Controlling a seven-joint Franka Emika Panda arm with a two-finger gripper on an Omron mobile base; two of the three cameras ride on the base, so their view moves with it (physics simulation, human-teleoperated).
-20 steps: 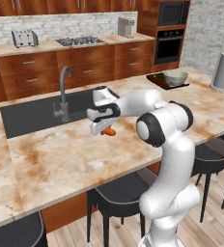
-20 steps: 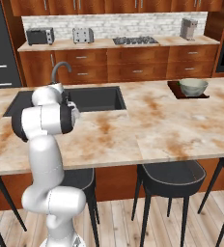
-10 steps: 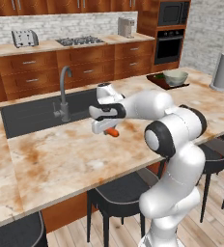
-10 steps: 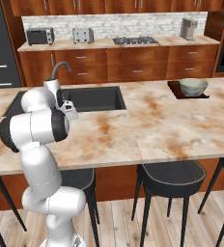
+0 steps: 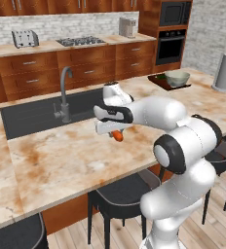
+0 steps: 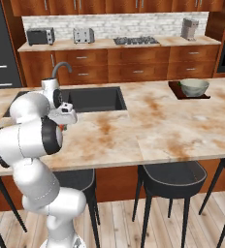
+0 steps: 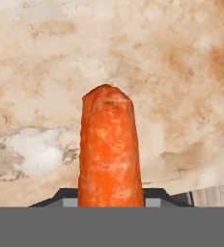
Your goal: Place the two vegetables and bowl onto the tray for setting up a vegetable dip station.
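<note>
The carrot (image 5: 117, 135) could be dropped onto the bench (image 5: 76, 160) during transfer if the grip is shallow, since it is seen projecting well beyond the gripper (image 5: 114, 132). The gripper is partly closed, clamped on the carrot above the bench. The bowl (image 5: 177, 78) is seen on the tray (image 5: 160, 81), well apart.

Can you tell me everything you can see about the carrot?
The carrot is bright orange with a rough, slightly mottled skin and a blunt end. The robot's hand grips it near one end, lifted above the marble counter beside the sink, so only the hand touches it. In the hand view it points straight out from the hand over the counter.
</note>
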